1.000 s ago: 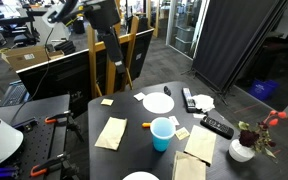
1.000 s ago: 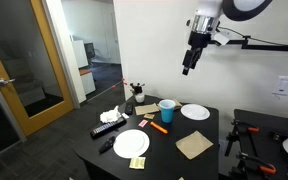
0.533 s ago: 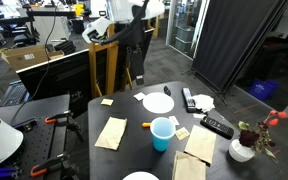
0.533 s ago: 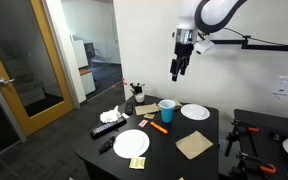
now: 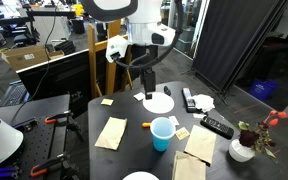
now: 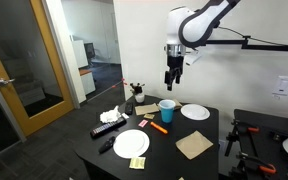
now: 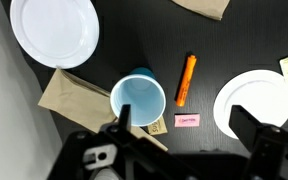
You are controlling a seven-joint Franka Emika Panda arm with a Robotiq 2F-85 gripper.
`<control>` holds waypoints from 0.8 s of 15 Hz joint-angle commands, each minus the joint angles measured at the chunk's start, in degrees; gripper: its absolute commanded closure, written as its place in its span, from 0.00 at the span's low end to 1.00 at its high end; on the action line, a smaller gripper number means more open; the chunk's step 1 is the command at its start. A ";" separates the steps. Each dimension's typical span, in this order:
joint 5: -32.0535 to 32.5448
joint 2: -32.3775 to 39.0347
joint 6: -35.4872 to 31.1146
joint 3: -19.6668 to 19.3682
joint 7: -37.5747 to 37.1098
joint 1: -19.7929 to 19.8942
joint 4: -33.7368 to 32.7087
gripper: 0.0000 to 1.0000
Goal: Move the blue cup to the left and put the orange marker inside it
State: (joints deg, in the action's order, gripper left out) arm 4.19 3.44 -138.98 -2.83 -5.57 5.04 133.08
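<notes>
The blue cup [image 7: 138, 100] stands upright and empty on the black table, seen also in both exterior views [image 5: 162, 133] [image 6: 167, 108]. The orange marker [image 7: 186, 80] lies flat on the table just beside the cup, apart from it; an exterior view shows the marker [image 5: 146, 125] as a small orange stick, as does another [image 6: 158, 127]. My gripper [image 7: 187, 120] hangs well above the table, over the cup and marker, open and holding nothing. In both exterior views the gripper [image 5: 149, 90] [image 6: 170, 82] points down.
Two white plates [image 7: 54, 30] [image 7: 256, 100] flank the cup. Brown napkins [image 5: 111, 133] [image 6: 194, 146], small packets and black remotes [image 5: 217, 127] [image 6: 109, 127] lie around. A white vase with flowers [image 5: 242, 150] stands at one table corner.
The arm has swung in over the table and come down toward the cup and marker. The gripper stays open. Nothing on the table has moved.
</notes>
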 commanded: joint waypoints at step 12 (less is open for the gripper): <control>-2.29 12.62 -6.76 0.08 7.83 0.20 -4.08 0.00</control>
State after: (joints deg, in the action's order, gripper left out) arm 3.49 13.48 -144.21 -2.83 -0.56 5.01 131.02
